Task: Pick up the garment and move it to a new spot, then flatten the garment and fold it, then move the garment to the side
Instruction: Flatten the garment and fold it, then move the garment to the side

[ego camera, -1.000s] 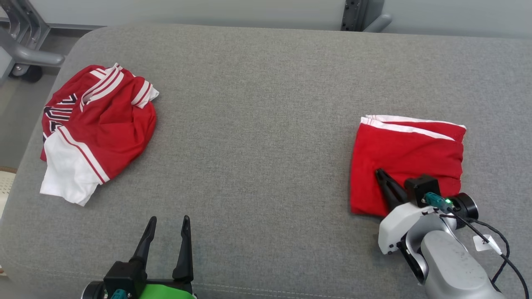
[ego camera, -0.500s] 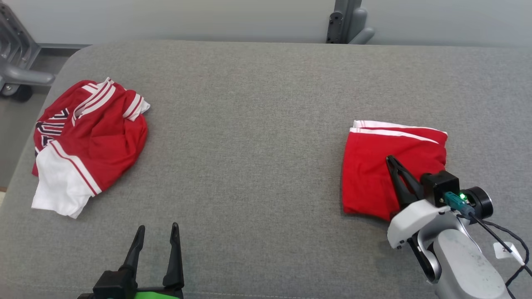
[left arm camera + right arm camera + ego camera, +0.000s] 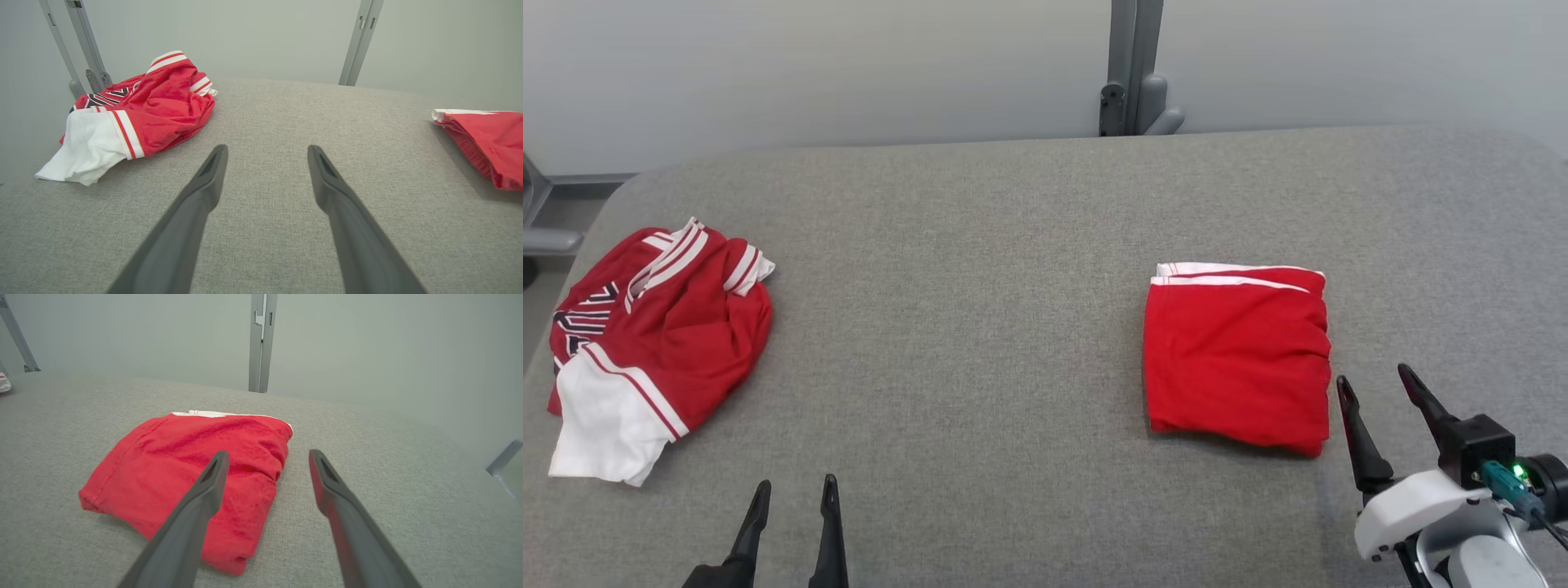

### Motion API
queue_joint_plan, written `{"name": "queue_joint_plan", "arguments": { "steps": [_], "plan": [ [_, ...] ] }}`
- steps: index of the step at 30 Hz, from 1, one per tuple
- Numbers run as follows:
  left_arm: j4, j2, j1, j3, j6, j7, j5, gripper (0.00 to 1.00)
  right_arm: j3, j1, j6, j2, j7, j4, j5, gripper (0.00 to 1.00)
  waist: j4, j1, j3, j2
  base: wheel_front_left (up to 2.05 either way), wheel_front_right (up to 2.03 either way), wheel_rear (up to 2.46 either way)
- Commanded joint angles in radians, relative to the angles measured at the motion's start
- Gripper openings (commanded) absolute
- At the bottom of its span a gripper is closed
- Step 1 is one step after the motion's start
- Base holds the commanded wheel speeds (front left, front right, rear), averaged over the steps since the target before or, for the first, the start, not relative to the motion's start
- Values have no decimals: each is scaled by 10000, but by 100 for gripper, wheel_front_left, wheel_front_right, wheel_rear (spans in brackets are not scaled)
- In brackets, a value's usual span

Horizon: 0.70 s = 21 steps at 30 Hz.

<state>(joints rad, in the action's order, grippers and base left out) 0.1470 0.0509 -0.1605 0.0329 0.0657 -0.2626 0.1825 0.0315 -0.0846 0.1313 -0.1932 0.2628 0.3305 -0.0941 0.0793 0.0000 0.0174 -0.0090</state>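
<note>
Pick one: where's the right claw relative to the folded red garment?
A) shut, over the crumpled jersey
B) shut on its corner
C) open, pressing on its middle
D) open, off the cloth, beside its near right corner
D: the right claw has its fingers spread over the bare grey pad, just beside the folded red garment, with nothing between them.

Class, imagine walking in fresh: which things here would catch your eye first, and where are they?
A folded red garment lies on the right of the grey cushioned surface. A crumpled red-and-white jersey sits at its far left edge. The right claw stands open beside the folded garment's near right corner.
</note>
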Motion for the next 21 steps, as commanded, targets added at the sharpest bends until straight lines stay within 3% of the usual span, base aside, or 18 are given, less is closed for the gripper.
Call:
{"name": "queue_joint_plan", "arguments": {
  "steps": [1,10,21],
  "plan": [
    [10,7,-157,-47,60,-29,-38,100,-87,160,-12,30,28,-109,34,100,-135,0,-184,90,0,0,0],
    [43,6,-166,-73,274,-29,-107,100,-805,1165,-12,655,28,-1005,225,100,-378,0,-273,90,0,0,0],
    [100,7,-189,-65,319,-29,-101,100,-908,981,-12,754,28,-1025,277,100,-525,0,-211,90,0,0,0]
  ]
}}
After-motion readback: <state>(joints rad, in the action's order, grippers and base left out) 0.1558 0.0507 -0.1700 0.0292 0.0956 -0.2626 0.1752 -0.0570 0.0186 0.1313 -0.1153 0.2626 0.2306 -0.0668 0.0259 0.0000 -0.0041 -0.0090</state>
